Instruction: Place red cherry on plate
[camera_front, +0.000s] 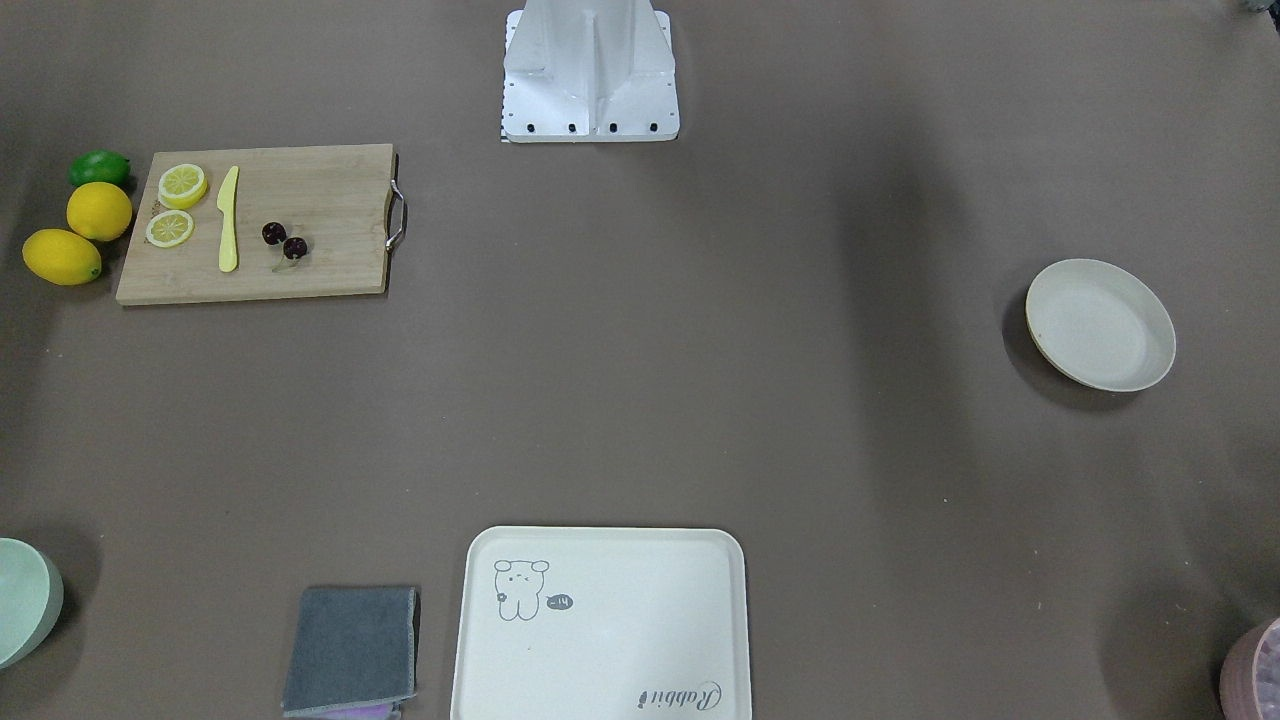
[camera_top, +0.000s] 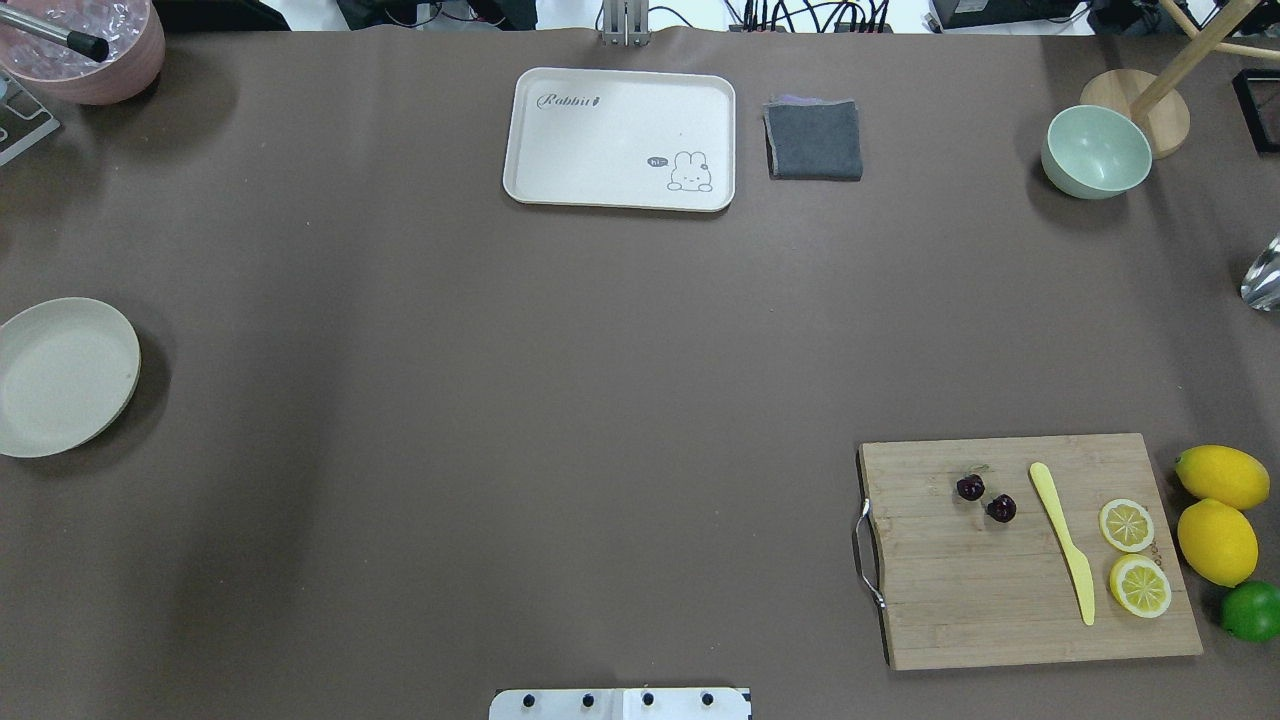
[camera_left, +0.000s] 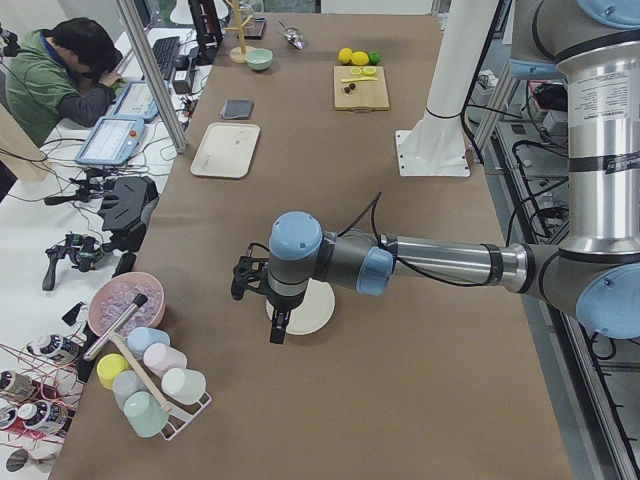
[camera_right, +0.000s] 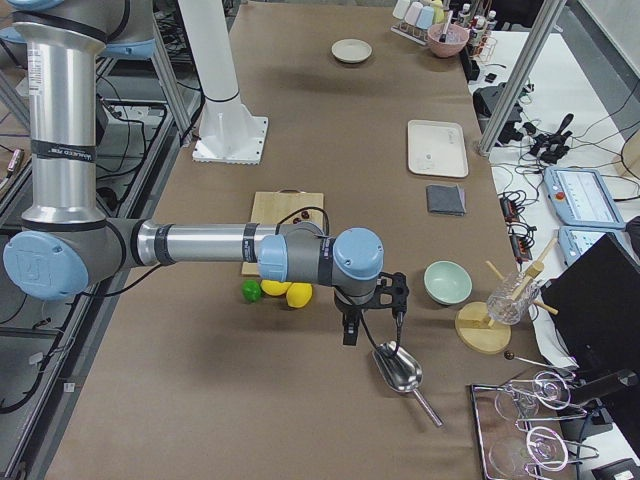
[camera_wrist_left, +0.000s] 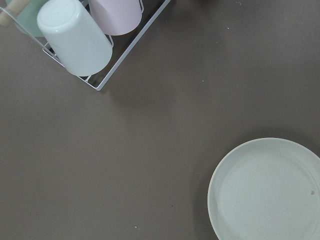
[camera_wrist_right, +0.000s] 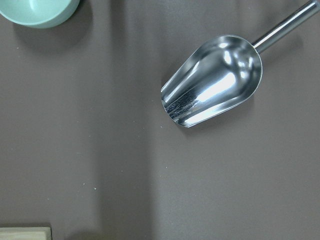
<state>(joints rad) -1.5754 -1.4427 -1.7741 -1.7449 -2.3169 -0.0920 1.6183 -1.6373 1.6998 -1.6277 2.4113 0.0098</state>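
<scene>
dark maroon red cherry (camera_front: 294, 247), off-white plate (camera_front: 1100, 323), brown counter (camera_front: 700, 350), cream tray (camera_front: 640, 610) with grey rabbit print, grey cloth (camera_front: 352, 648), tan wood board (camera_front: 320, 200), yellow knife (camera_front: 229, 220), 2 yellow lemons (camera_front: 99, 211), green lime (camera_front: 100, 167)

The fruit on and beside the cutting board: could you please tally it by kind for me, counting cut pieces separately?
Whole lemons: 2
Lime: 1
Cut lemon pieces: 2
Cherries: 2
Total: 7
</scene>
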